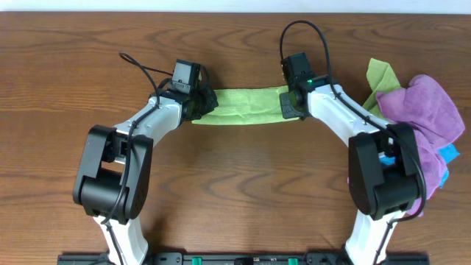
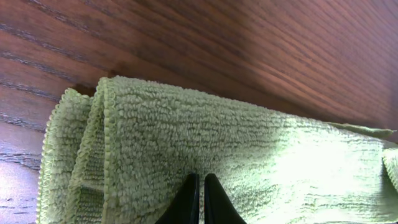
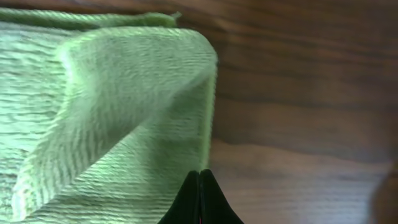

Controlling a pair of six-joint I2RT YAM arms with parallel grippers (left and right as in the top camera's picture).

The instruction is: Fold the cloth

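Observation:
The lime-green cloth (image 1: 243, 105) lies as a narrow folded strip across the far middle of the wooden table, stretched between my two grippers. My left gripper (image 1: 200, 103) is at the strip's left end, its fingers (image 2: 200, 177) shut on the textured cloth (image 2: 217, 130) where folded layers stack up. My right gripper (image 1: 288, 103) is at the right end, its fingers (image 3: 199, 174) shut on the cloth's edge. There the cloth (image 3: 112, 93) rises in a curled fold above the wood.
A heap of purple cloths (image 1: 423, 103) sits at the right edge, with another lime-green cloth (image 1: 379, 77) sticking out behind it and a blue cloth (image 1: 447, 154) beneath. Bare wooden tabletop (image 1: 243, 184) lies in front of the strip.

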